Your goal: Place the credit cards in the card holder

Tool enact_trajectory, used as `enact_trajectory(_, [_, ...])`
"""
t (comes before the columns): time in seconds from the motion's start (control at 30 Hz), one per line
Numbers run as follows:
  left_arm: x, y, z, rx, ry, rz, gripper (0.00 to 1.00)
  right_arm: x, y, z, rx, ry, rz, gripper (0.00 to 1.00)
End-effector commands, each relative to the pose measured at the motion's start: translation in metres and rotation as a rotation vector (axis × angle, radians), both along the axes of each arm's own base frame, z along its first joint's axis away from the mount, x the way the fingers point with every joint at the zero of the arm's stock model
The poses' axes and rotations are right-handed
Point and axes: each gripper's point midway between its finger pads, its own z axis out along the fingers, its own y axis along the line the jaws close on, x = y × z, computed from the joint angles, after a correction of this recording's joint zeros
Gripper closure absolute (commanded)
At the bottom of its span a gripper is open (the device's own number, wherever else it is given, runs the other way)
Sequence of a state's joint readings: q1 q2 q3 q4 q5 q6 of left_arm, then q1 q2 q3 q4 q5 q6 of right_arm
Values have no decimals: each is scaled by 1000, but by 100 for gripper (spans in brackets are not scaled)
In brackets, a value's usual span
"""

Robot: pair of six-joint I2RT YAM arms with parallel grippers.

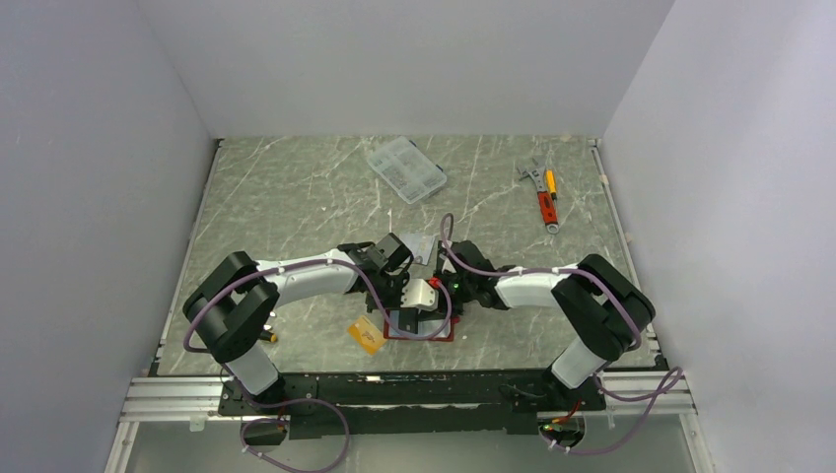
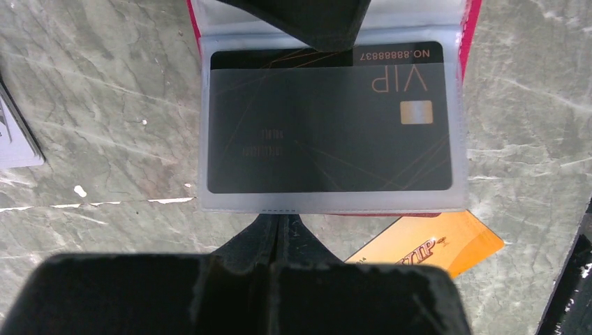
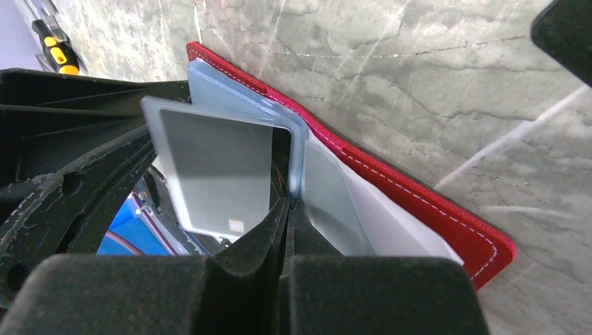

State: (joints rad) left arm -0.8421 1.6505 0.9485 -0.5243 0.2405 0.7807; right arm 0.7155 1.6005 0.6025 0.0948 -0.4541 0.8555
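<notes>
Top view: both arms are folded inward over the red card holder [image 1: 434, 338], laid open near the bench [image 1: 296, 197] front edge. An orange card [image 1: 366, 335] is seen just left of it. A clear compartment box [image 1: 405, 168] and hand tools [image 1: 542, 192] are set well back.

Left wrist: left fingers [image 2: 255, 244] are pressed together at the near edge of a clear sleeve [image 2: 335, 201]; a dark VIP card [image 2: 328, 139] is seated inside it.

Right wrist: right fingers [image 3: 265, 237] are clamped on a raised sleeve leaf [image 3: 209, 167] of the holder.

Both arms bend inward, wrists nearly meeting — left tool [image 2: 279, 227] and right tool [image 3: 290, 209] angled down, fingers pressed together.
</notes>
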Motion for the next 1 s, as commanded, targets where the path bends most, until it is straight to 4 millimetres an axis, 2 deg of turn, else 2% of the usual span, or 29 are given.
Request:
enact_trajectory(0.0, [-15, 5, -20, 29, 47, -15, 100, 3, 14, 5, 5, -25, 36, 100])
enact_trajectory(0.23, [-15, 3, -19, 25, 43, -18, 100, 8, 20, 23, 29, -62, 54, 100])
enact_trajectory(0.4, [-13, 3, -13, 20, 28, -13, 100, 7, 4, 39, 22, -79, 41, 98])
enact_trajectory(0.53, [-10, 2, -1, 1, 24, 7, 100, 13, -23, 54, -33, -127, -14, 71])
enact_trajectory(0.67, [-6, -1, 19, -46, 44, 41, 100, 12, -62, 72, -157, -193, -81, 58])
enact_trajectory(0.77, [-4, -1, 32, -94, 66, 77, 100, -2, -90, 68, -237, -192, -131, 48])
enact_trajectory(0.87, [-3, 2, 38, -124, 102, 110, 100, -22, -97, 62, -194, -160, -153, 37])
enact_trajectory(0.97, [-5, 2, 37, -141, 128, 125, 100, -37, -90, 51, -85, -143, -147, 29])
